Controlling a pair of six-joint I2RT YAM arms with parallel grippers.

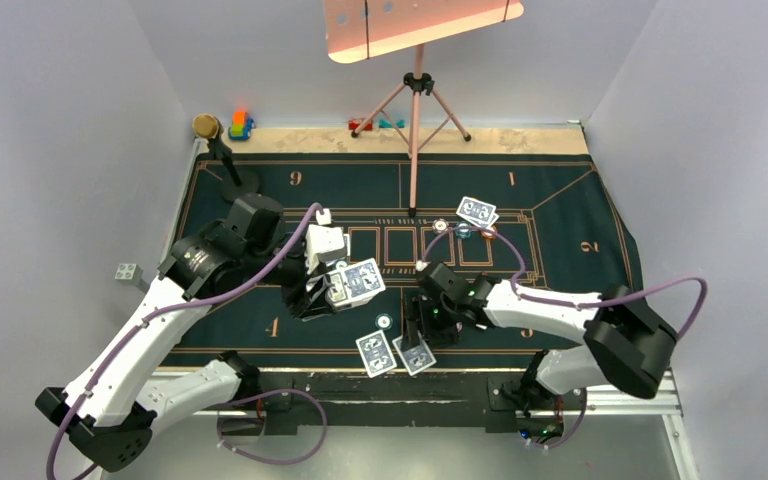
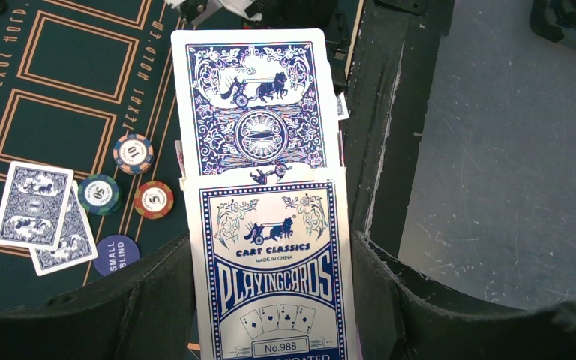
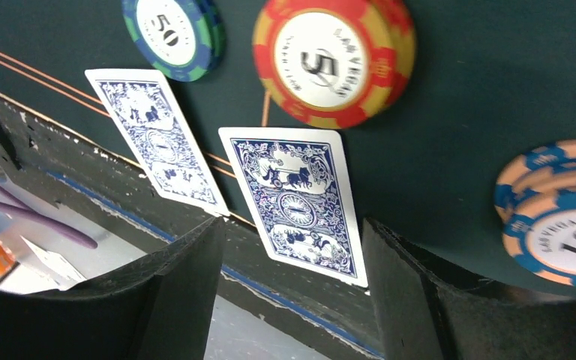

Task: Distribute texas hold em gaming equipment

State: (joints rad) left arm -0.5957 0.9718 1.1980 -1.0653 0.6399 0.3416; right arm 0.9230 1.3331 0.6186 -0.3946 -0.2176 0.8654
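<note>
The big green mat (image 1: 580,215) on the worktop (image 1: 290,140) has numbered seats all round it. I think I am part way through the job, because three seats look served.

At the far seat lie the far cards (image 1: 477,210), a pair with blue backs up. Three little far chips (image 1: 463,230) sit just beside them.

At the near seat, by the edge next to my arms, lie the near cards (image 3: 157,139). There are two of them, backs up, and their ends poke past the edge of the mat. Near them sit a red chip (image 3: 335,60), a green chip (image 3: 172,34) and an orange and blue chip (image 3: 555,225). A small blind disc (image 2: 116,253) lies by another pair of cards, under my left arm.

Apart from that pair and the chips by it, I see no cards or chips at the other numbers. So I guess those seats are what is left to do.

My left tool (image 2: 270,247) is squeezed tight on the card box (image 2: 274,270). It holds the box up above the mat near the middle. A top card (image 2: 251,97) sticks halfway out of the box, ready to be taken.

My right tool (image 3: 292,232) is low over the near seat with its fingers (image 3: 172,300) wide apart. One near card shows in the gap between them, but it lies flat on the mat. This tool holds nothing. I cannot tell if it touches the card.
</note>
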